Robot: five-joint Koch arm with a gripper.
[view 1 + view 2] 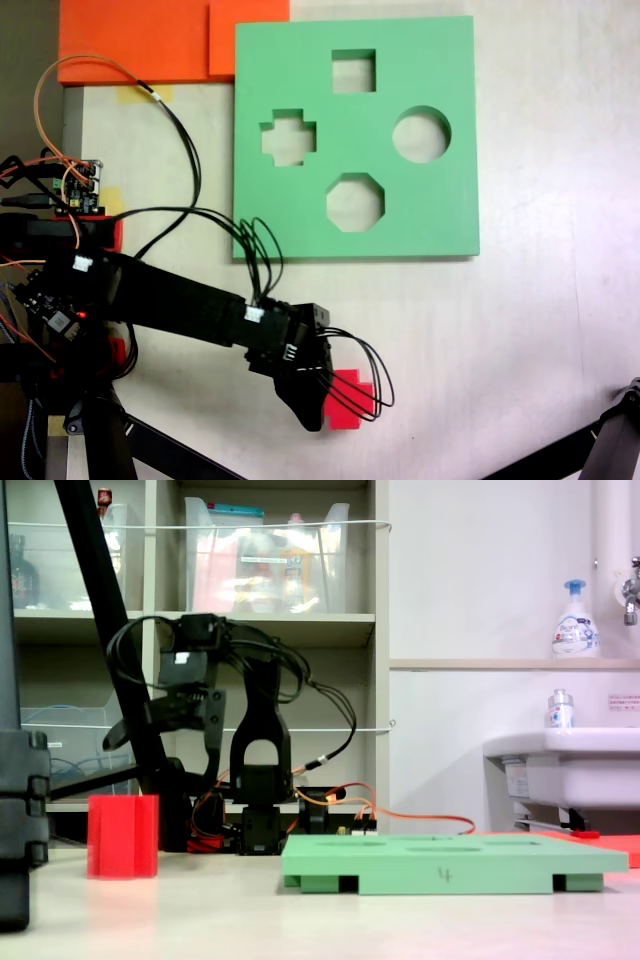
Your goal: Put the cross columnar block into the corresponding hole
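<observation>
cross columnar block (350, 400): bright red | foam board (440, 200): plain green | slabs (140, 40): orange | gripper (312, 415): black | counter (540, 340): off-white | cables (180, 120): black, orange

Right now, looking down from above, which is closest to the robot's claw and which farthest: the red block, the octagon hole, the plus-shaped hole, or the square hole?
From the gripper in the fixed view from above:
1. The red cross block, right beside the gripper, partly under it.
2. The octagon hole, on the green board's near part.
3. The plus-shaped hole, further up, on the board's left.
4. The square hole, by the board's far edge.
</observation>
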